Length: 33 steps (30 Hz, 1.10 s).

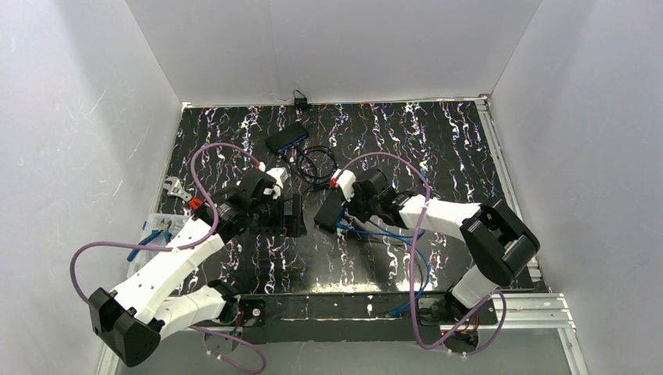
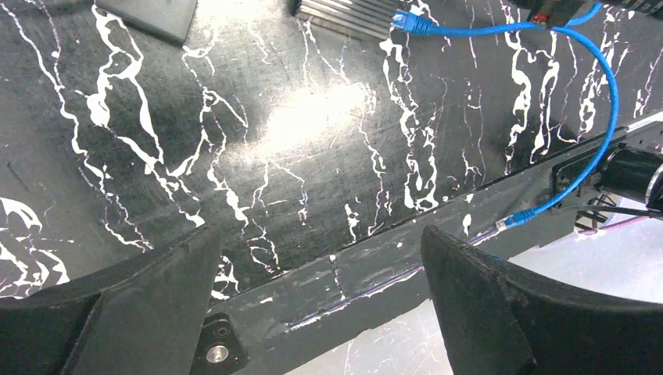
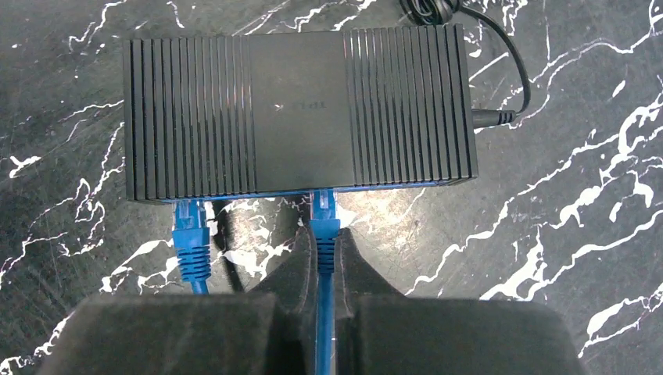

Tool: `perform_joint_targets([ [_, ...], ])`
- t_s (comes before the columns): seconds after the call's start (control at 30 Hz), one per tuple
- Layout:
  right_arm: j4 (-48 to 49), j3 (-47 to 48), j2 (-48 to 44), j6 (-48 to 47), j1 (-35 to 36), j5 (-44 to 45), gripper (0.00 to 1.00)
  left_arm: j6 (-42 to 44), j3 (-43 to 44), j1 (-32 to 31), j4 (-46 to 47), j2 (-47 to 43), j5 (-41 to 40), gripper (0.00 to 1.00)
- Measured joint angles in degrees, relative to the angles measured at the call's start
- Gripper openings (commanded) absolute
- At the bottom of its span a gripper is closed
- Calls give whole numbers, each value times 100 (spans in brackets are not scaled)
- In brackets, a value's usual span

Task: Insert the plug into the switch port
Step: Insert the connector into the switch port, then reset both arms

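Note:
The black ribbed switch (image 3: 297,109) lies flat just ahead of my right gripper (image 3: 324,234), which is shut on the boot of a blue plug (image 3: 324,209). The plug's front end is at a port in the switch's near face; how deep it sits is hidden. A second blue plug (image 3: 191,234) sits in a port further left. From above, the switch (image 1: 328,209) lies mid-table, with the right gripper (image 1: 344,215) against its right side. My left gripper (image 1: 291,217) stands just left of it. That left gripper (image 2: 320,234) is open wide and empty above the table's front rail.
A blue cable (image 2: 602,94) runs from the switch (image 2: 344,12) towards the right arm's base, with a loose end (image 2: 508,221) on the front rail. Another black box (image 1: 285,138) and coiled black wire (image 1: 313,164) lie behind. Blue-handled pliers (image 1: 156,234) rest at the left edge.

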Motion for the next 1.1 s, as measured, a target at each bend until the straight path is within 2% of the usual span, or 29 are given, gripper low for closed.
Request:
perform_joint_targets([
  [0.2, -152, 607, 599, 211, -77, 211, 23, -5, 1, 14, -196, -306, -135, 98],
  [0.33, -198, 689, 687, 354, -156, 336, 46, -9, -2, 25, -256, -522, -174, 98],
  [0.53, -321, 689, 534, 382, -223, 460, 51, -10, -2, 36, -261, -558, -176, 98],
  [0.73, -505, 688, -323, 431, -225, 519, 59, -10, 1, 47, -284, -559, -199, 98],
  [0.9, -701, 682, -1279, 596, -225, 653, 71, -10, 86, 47, -346, -569, -296, 98],
  [1.1, -1157, 682, -2271, 970, -225, 1013, 76, 14, 424, 47, -462, -753, -644, 98],
])
